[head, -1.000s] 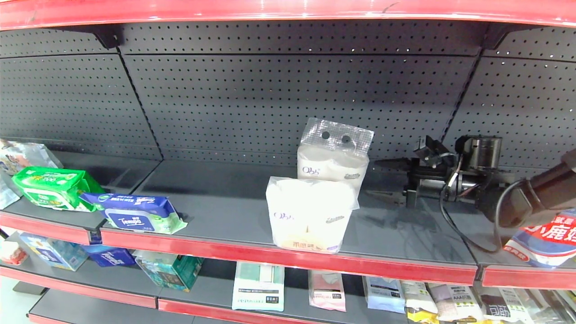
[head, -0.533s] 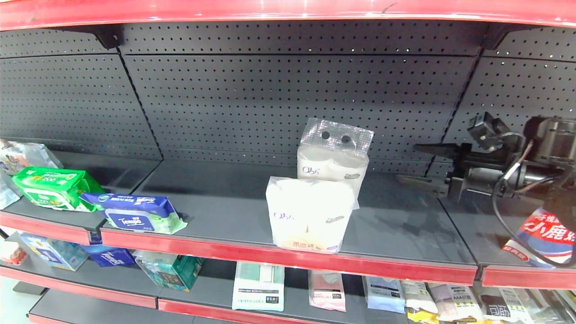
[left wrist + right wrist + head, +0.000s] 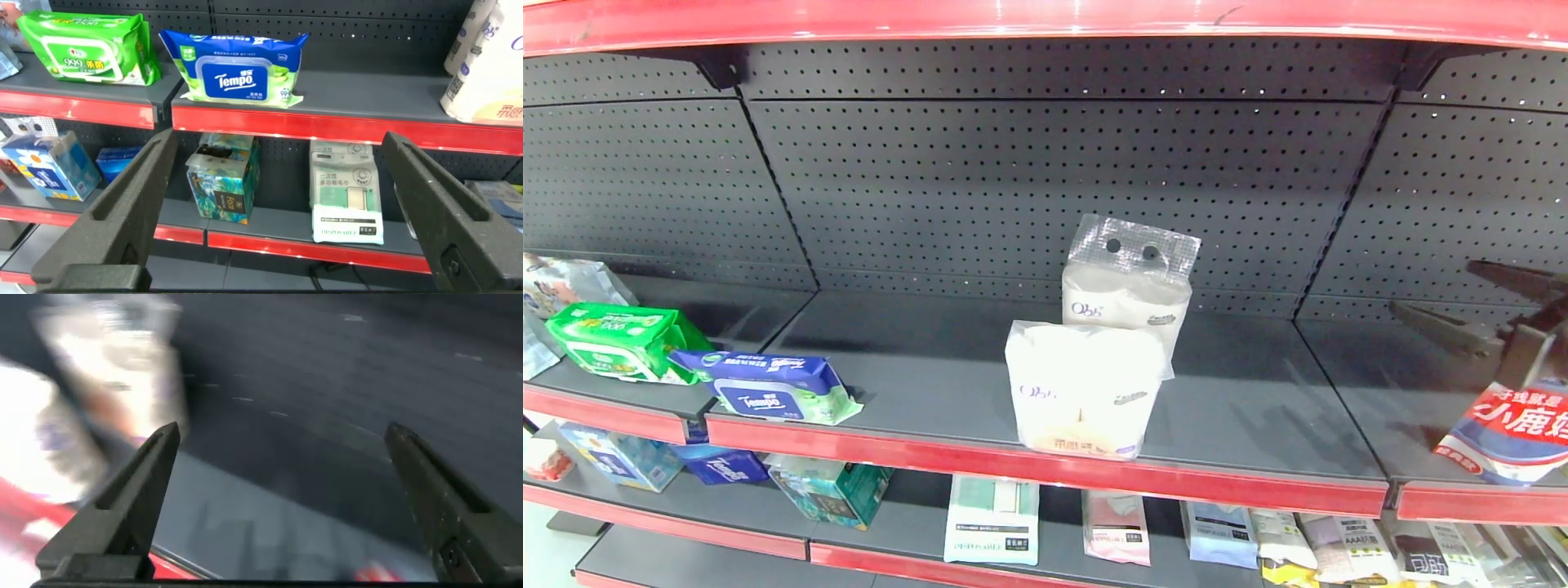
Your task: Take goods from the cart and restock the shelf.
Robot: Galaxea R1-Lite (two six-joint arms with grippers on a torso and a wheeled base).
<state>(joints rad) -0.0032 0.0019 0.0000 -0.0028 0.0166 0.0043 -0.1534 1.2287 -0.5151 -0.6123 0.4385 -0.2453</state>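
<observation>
Showing the between-items step: right end effector [image 3: 1433,286] empty, fingers spread wide, above the shelf [image 3: 1241,408]; next, probably a cart pickup.

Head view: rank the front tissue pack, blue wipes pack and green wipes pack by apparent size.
Largest: front tissue pack. Then blue wipes pack and green wipes pack, which look about alike; I won't rank those two.
</observation>
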